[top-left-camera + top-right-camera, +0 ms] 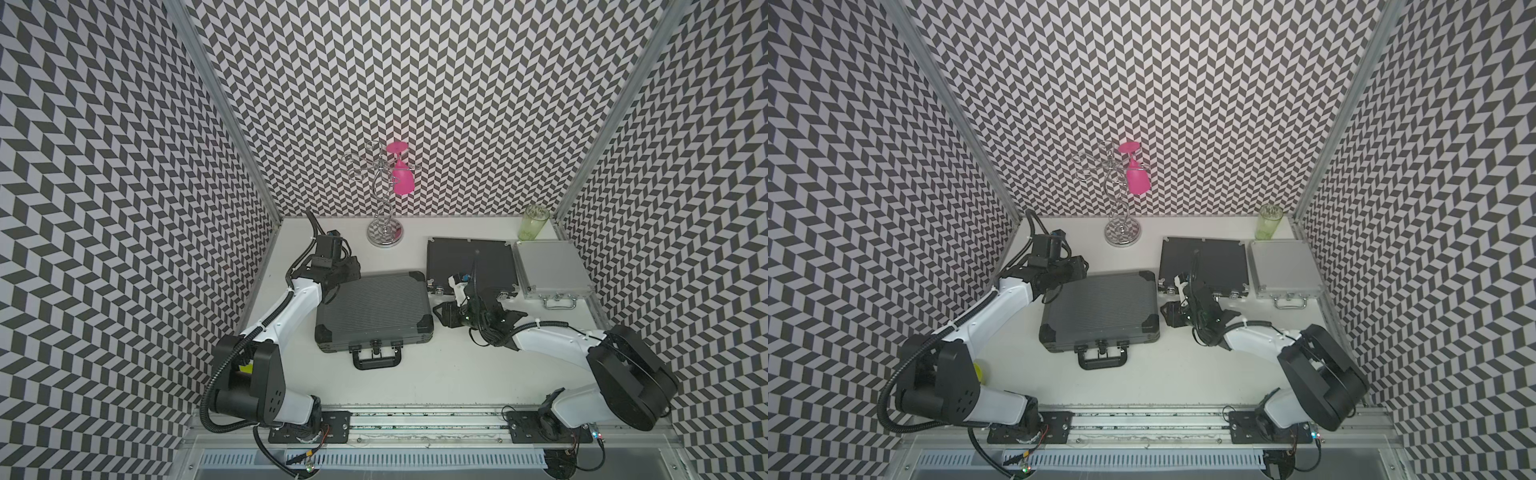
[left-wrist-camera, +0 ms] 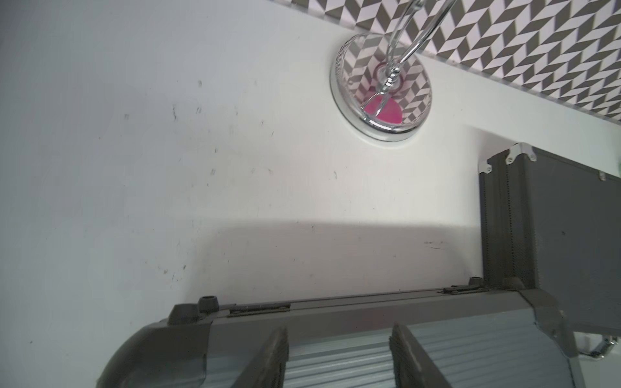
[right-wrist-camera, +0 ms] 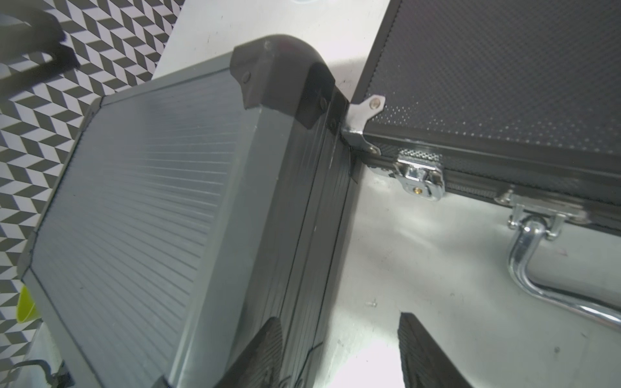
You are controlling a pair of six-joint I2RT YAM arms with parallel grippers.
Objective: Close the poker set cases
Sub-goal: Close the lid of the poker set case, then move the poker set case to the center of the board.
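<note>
All three poker set cases lie shut on the white table. The large ribbed dark-grey case [image 1: 372,307] [image 1: 1100,309] has its black handle [image 1: 376,359] toward the front. Behind it to the right lie the flat black case [image 1: 471,262] [image 3: 504,84] and the small silver case [image 1: 550,268]. My left gripper [image 1: 336,282] [image 2: 339,336] is open above the back-left part of the grey lid [image 2: 336,362], near the hinges. My right gripper [image 1: 439,316] [image 3: 339,336] is open beside the grey case's right side [image 3: 302,235]; one finger overlaps that side and the other is over bare table.
A chrome glass stand [image 1: 384,232] [image 2: 379,87] with a pink glass [image 1: 404,183] hanging on it is at the back centre. A green tumbler [image 1: 536,222] sits in the back right corner. Patterned walls close the table on three sides.
</note>
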